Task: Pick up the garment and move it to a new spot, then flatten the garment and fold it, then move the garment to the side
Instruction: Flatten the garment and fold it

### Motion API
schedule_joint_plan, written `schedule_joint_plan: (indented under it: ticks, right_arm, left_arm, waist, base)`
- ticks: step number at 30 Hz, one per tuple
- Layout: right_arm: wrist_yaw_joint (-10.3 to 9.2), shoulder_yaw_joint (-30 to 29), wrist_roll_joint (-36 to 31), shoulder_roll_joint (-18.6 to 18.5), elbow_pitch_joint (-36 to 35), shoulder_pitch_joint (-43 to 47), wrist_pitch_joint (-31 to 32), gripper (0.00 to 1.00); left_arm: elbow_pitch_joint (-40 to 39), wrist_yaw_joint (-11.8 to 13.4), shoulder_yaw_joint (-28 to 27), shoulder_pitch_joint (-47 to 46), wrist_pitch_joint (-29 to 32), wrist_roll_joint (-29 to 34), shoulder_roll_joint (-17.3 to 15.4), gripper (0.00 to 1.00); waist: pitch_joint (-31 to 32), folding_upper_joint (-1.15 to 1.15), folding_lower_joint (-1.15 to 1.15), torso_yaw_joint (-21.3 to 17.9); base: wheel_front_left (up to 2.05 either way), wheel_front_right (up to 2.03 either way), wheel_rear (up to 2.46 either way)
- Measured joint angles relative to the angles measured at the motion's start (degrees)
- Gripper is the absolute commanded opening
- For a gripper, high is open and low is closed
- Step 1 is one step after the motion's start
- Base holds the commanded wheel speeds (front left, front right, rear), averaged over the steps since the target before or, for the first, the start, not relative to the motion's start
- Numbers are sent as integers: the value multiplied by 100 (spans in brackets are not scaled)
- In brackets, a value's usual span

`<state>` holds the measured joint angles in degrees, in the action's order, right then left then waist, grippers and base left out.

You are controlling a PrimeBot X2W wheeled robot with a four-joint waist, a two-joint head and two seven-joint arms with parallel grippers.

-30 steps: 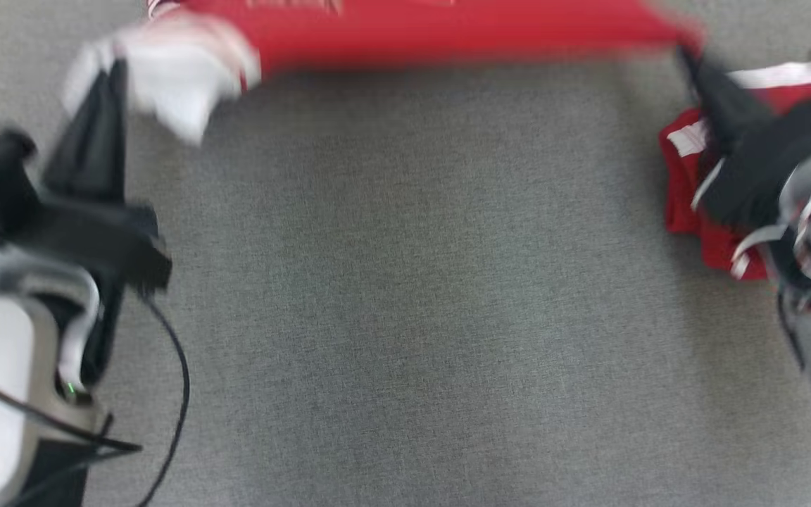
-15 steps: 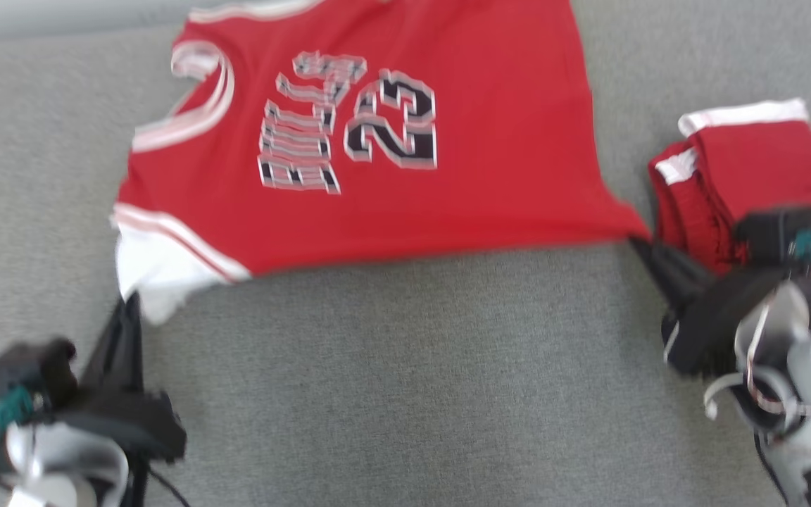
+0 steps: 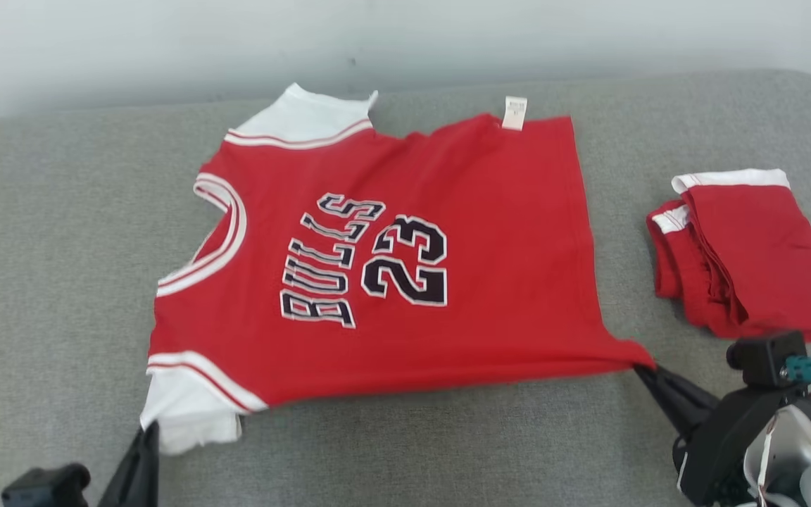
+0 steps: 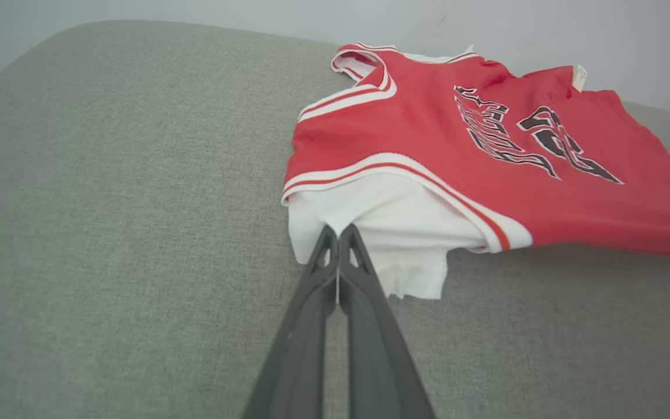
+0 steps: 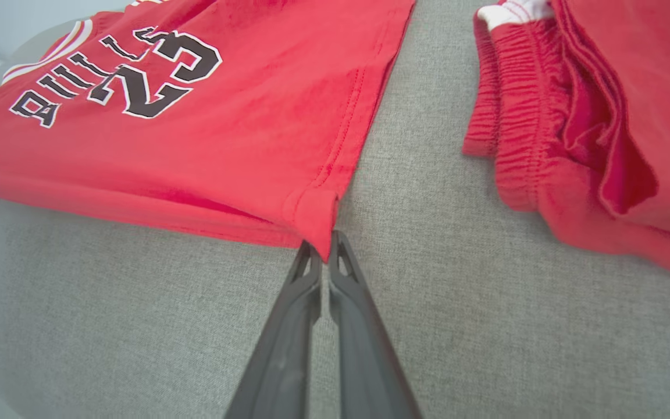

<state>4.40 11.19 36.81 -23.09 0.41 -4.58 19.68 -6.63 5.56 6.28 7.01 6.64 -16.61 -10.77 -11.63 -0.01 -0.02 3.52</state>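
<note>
The garment is a red jersey (image 3: 391, 267) with "BULLS 23" on it and white sleeves, spread nearly flat on the grey cushion (image 3: 405, 451). My left gripper (image 3: 148, 431) is at the bottom left of the head view, shut on the near white sleeve (image 4: 393, 233). In the left wrist view the left gripper's tips (image 4: 338, 234) pinch that sleeve's edge. My right gripper (image 3: 643, 371) is shut on the jersey's near hem corner (image 5: 312, 212). The right wrist view shows its tips (image 5: 323, 249) closed on the red fabric. The near edge is stretched between both grippers.
Red shorts (image 3: 743, 253) with white trim lie folded to the right of the jersey, close to my right gripper, and show as a heap (image 5: 591, 116) in the right wrist view. A pale wall (image 3: 377, 35) runs behind the cushion's far edge.
The head camera has tilted, bringing the whole jersey into view. Both grippers have drawn the jersey's near edge toward me, alongside the shorts, and the jersey now lies spread out.
</note>
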Motion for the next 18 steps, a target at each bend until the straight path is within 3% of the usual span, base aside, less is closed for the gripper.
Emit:
schedule_joint_plan:
  ticks: [12,13,14,15,18]
  right_arm:
    - [-539,-27,-147,-51,-431,790,355,0]
    - [-587,-29,-175,-54,-436,812,387,0]
    - [-624,-15,-208,-60,-448,832,412,49]
    - [-695,-20,-266,-59,-463,856,411,100]
    - [-802,-12,-338,-115,-458,928,522,100]
  left_arm:
    - [-355,47,63,556,622,-68,32,0]
    - [-370,48,83,556,670,-68,35,88]
    - [-371,48,99,556,722,-68,36,100]
    - [-369,59,103,556,777,-68,42,100]
    - [-352,102,101,555,951,-67,40,100]
  waist:
    - [51,0,1,29]
    - [45,0,1,25]
    - [38,0,1,19]
    - [32,0,1,13]
    - [11,0,2,-9]
  base:
    - [0,0,0]
    - [0,0,0]
    - [0,0,0]
    - [0,0,0]
    - [0,0,0]
